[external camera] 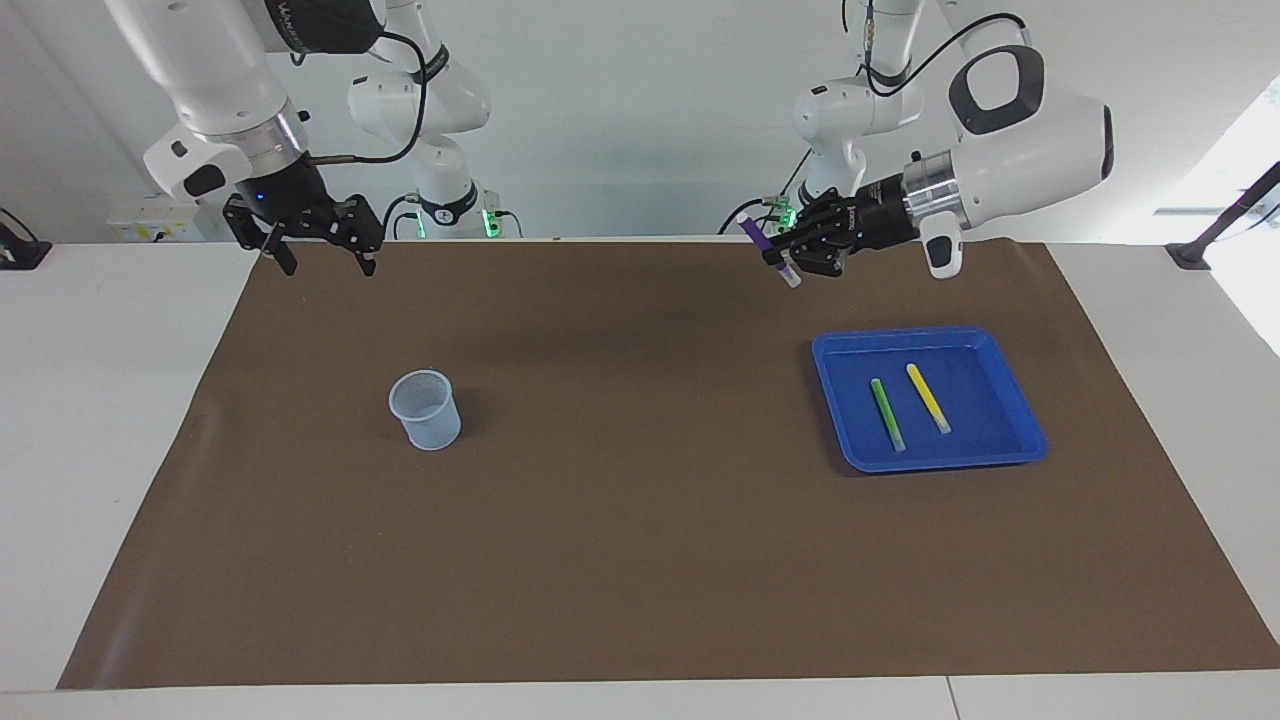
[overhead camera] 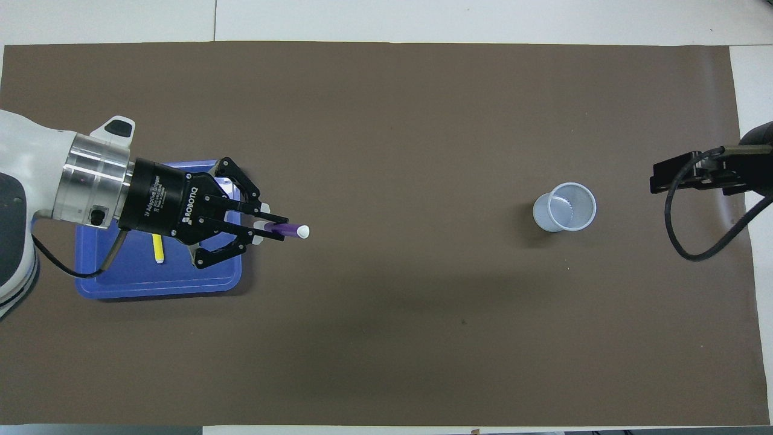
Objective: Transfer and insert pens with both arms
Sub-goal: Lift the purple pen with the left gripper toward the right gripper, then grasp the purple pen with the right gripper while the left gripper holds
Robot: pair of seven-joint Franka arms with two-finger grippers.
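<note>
Purple pen [external camera: 766, 252]: clamped in the left hand [external camera: 790, 262], raised in the air over bare mat [external camera: 640, 560], clear of the tray [external camera: 1020, 440] on its cup side. The pen lies tilted, white tip pointing onward in the overhead view [overhead camera: 287, 230].

Green pen [external camera: 886, 413]: lying flat in the tray, untouched.

Yellow pen [external camera: 927, 397]: lying flat in the tray, just beside the green one at its 3 o'clock in the facing view, roughly parallel, not touching it.

Cup [external camera: 426, 408]: upright on the mat toward the right arm's end of the counter, well apart from the tray. Nothing can be seen in it.

Right hand [external camera: 318, 255]: fingers spread wide, holding nothing, waiting in the air at about 11 o'clock of the cup in the facing view, over the mat's end on the right arm's side.

Progress, as judged: early. One pen of three is lifted out and under way toward the middle of the counter; no handover to the right hand has happened, and no pen is inserted. Left to do: pass the purple pen across, drop it in the cup, then repeat for green and yellow.
</note>
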